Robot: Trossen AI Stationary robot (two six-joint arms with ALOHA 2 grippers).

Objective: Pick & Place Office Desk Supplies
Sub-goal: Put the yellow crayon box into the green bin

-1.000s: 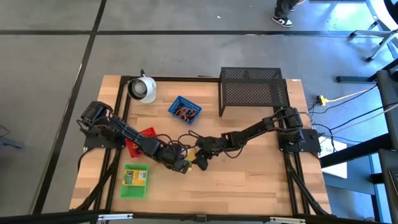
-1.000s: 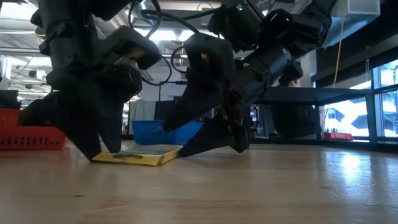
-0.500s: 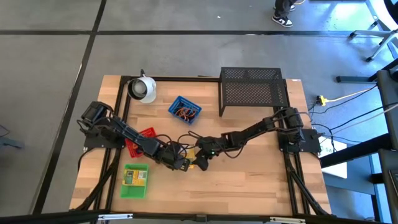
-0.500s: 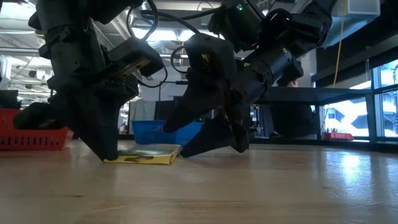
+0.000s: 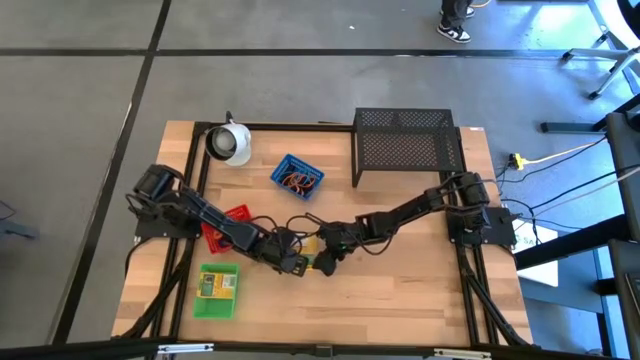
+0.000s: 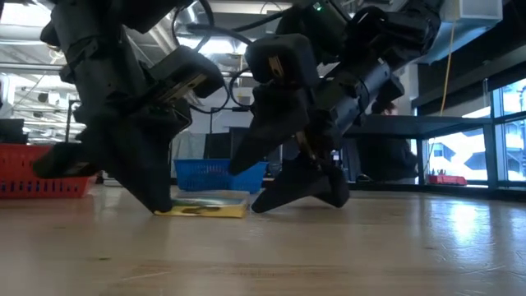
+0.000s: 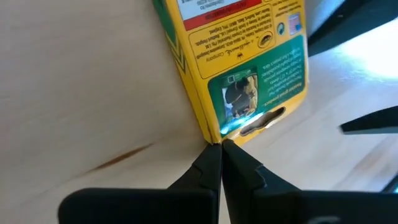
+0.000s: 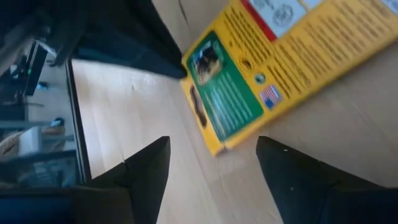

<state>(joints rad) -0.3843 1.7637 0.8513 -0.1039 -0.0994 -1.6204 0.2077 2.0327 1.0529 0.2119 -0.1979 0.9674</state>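
— What sort of place is this?
— A lab or workshop: a bare wooden table on a grey concrete floor, loose cables beside it, and exposed ceiling strip lights.

From above, the wooden table is evenly lit with soft shadows. At table height, both arms show as dark silhouettes against bright ceiling lights and windows, whose glare streaks the tabletop near them. Close-ups of the yellow box are slightly blurred.
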